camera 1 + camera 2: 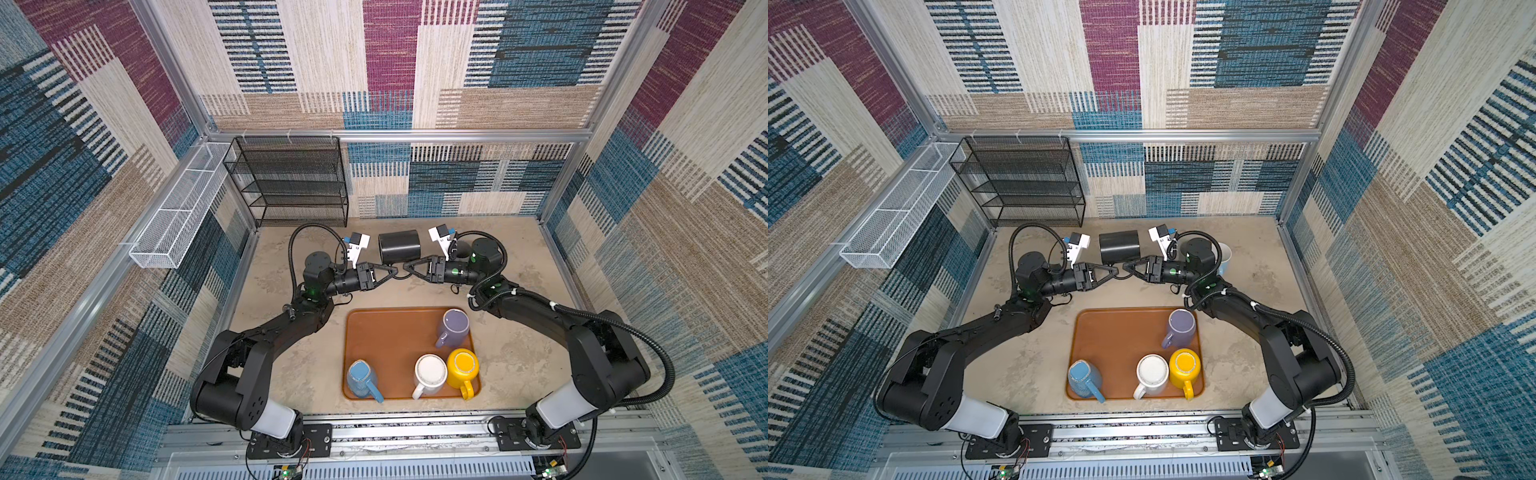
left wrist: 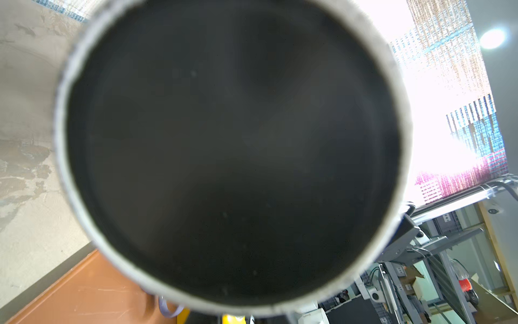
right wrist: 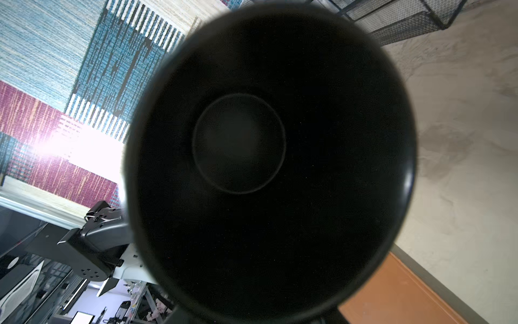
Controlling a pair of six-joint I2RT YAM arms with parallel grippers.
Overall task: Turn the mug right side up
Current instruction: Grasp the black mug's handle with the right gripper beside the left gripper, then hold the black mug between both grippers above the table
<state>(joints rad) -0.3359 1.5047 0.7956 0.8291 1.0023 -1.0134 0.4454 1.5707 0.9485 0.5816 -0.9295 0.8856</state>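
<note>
Pinching the black mug (image 1: pixel 400 246) by its handle with the tightly closed left gripper (image 1: pixel 395 272) at upper centre in both top views, mug lying sideways, mouth facing the right gripper (image 1: pixel 406 268); cannot tell whether that one grips.

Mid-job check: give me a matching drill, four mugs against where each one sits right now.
Things:
1. black mug
2. purple mug
3. blue mug
4. yellow mug

Places:
A. near left corner of the tray, on the robot's side
B. on its side, off the tray, beyond its far edge
C. tray's far right corner
D. tray's near right corner

Pairs: 1-B; 2-C; 3-A; 4-D
</note>
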